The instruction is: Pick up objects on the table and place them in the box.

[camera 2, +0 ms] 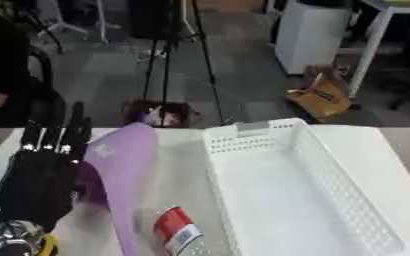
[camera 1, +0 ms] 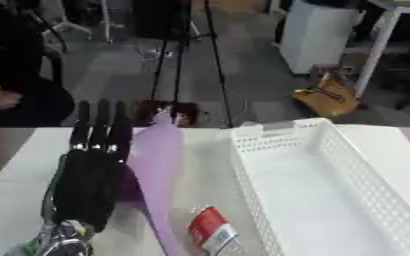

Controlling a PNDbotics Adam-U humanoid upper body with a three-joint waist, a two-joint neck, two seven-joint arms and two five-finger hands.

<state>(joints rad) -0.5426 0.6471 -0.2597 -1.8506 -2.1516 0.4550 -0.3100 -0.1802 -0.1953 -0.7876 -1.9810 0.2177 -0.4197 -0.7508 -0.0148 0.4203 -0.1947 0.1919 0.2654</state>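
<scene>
Black and straight-fingered, my left hand [camera 1: 90, 170] stands open at lower left, in front of the tall lilac plastic object [camera 1: 159, 165]. I see a red-labelled bottle [camera 1: 210, 231] at bottom centre, beside the white perforated plastic box [camera 1: 331, 190] filling the right.

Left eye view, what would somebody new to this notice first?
Likely the white box, filling the table's right half and holding nothing that can be seen. Next, the black left hand at lower left, fingers straight and pointing away, right beside a tall purple object. A small red and white item lies near the bottom edge, between that purple object and the box.
</scene>
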